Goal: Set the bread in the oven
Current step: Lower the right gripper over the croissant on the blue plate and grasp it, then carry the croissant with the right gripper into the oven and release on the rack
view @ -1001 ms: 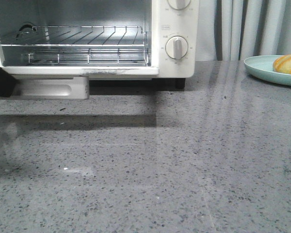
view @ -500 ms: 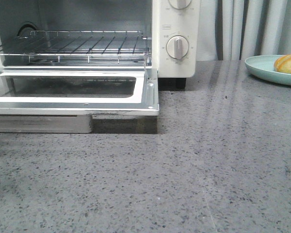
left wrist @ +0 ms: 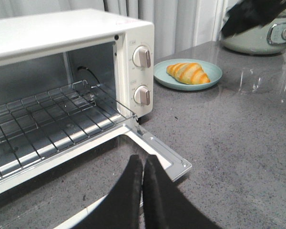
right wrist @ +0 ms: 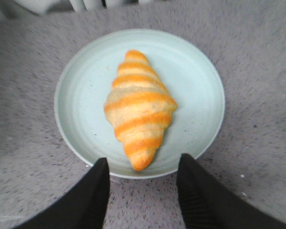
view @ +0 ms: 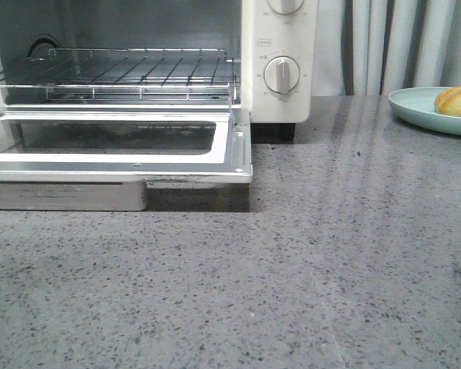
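The bread, a golden croissant with pale stripes, lies on a pale green plate; it also shows in the front view at the far right and in the left wrist view. The cream-white oven stands at the back left with its glass door folded down flat and the wire rack bare. My right gripper is open, hovering above the plate's near rim, empty. My left gripper is shut and empty, above the open door's corner.
The grey speckled countertop spreads in front of the oven and plate. A pale rice cooker stands behind the plate, partly hidden by my right arm. Curtains hang at the back.
The oven door has swung from partly open to fully down and flat. Since half a second ago, nothing visibly moved.
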